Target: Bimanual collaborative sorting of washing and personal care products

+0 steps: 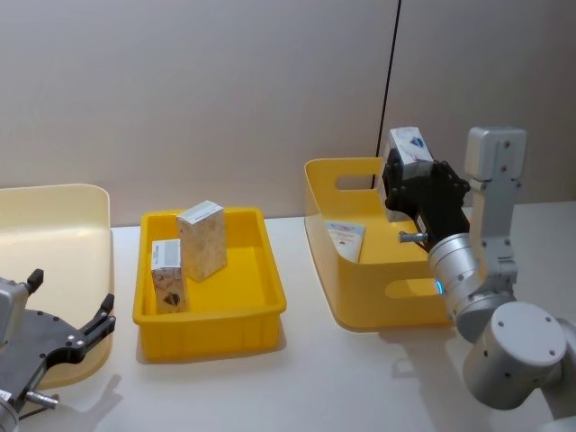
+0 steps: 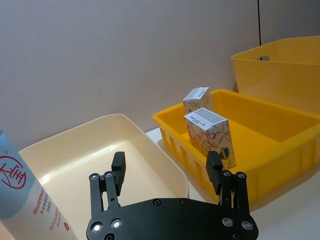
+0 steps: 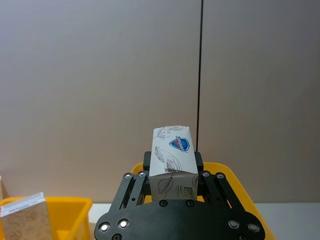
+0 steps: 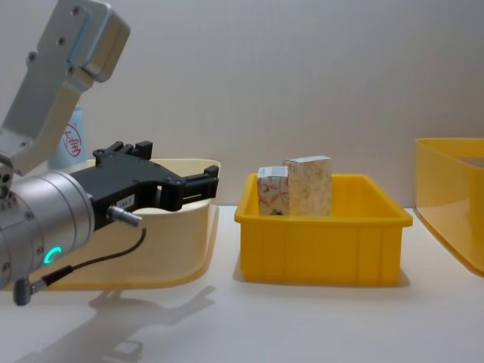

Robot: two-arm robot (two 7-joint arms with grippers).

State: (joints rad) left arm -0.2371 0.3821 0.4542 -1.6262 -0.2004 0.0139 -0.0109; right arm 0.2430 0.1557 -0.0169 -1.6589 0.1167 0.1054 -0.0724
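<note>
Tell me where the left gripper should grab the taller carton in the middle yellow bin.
Take the taller carton near its top, coming from above. It stands upright, its upper half clear of the yellow bin walls; the shorter carton stands close by, so the fingers probably fit best across the free faces. The left gripper is open and empty.

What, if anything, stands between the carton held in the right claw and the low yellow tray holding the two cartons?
Nothing visible: the right claw holds its carton high above the tall yellow bin, clear of its rim.
</note>
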